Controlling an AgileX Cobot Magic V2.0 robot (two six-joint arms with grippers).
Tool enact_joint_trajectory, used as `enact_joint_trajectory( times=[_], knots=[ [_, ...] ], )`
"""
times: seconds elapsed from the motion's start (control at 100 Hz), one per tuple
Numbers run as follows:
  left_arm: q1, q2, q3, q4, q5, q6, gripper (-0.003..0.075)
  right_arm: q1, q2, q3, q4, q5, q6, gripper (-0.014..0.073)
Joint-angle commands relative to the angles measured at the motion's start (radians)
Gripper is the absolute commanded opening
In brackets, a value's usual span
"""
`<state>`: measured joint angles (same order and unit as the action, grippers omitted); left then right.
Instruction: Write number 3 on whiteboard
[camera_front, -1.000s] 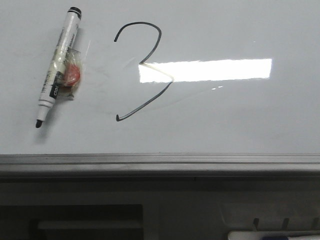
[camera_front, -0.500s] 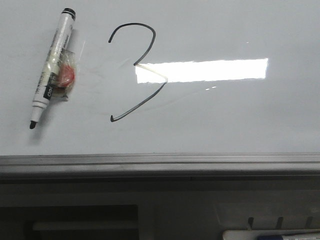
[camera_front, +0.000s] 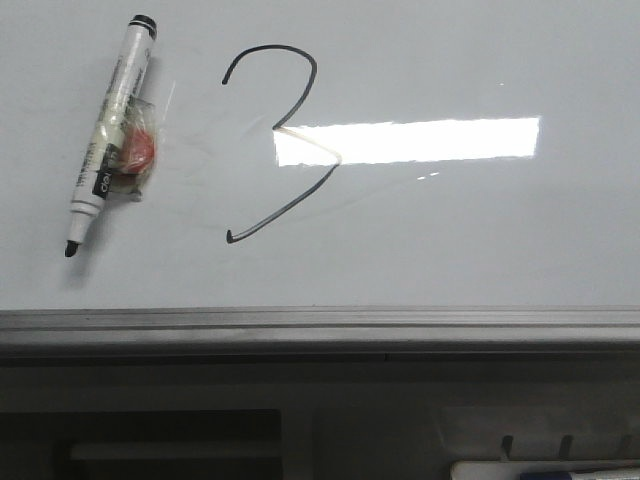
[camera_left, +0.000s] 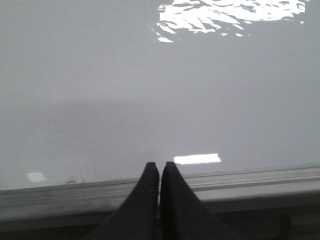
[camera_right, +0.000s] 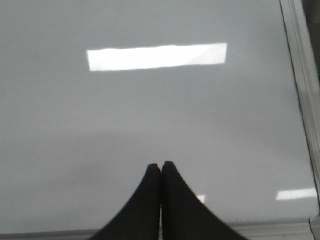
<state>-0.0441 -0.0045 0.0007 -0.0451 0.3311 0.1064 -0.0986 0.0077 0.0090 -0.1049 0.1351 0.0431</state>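
A black hand-drawn number 3 (camera_front: 318, 85) stands on the whiteboard (camera_front: 480, 230) in the front view, left of a bright light reflection. An uncapped white marker (camera_front: 108, 130) with a black tip lies on the board left of the 3, tip toward the near edge, with a red lump wrapped in clear tape on its barrel. Neither gripper shows in the front view. My left gripper (camera_left: 160, 166) is shut and empty over the board's near frame. My right gripper (camera_right: 161, 165) is shut and empty over bare board.
The board's grey metal frame (camera_front: 320, 322) runs along the near edge, and also along one side in the right wrist view (camera_right: 302, 75). Below the frame are dark recesses and a white tray edge (camera_front: 545, 468) at the near right.
The front view has shifted slightly, left then back right, so the marker and the 3 sit a few pixels off. Nothing on the board has moved relative to each other.
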Motion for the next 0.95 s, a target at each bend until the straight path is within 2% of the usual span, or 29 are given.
enact_joint_trajectory(
  times=[0.0,0.23,0.94],
  knots=[
    [0.006,-0.025,0.011,-0.003,-0.057,-0.010,-0.0020,-0.011,-0.036,0.029,-0.006,-0.026,-0.024,-0.0061],
    [0.006,-0.025,0.011,-0.003,-0.057,-0.010,-0.0020,-0.011,-0.034,0.029,-0.008,0.167,-0.043,-0.0061],
    [0.006,-0.025,0.011,-0.003,-0.057,-0.010,-0.0020,-0.011,-0.034,0.029,-0.008,0.168,-0.043,-0.0061]
  ],
)
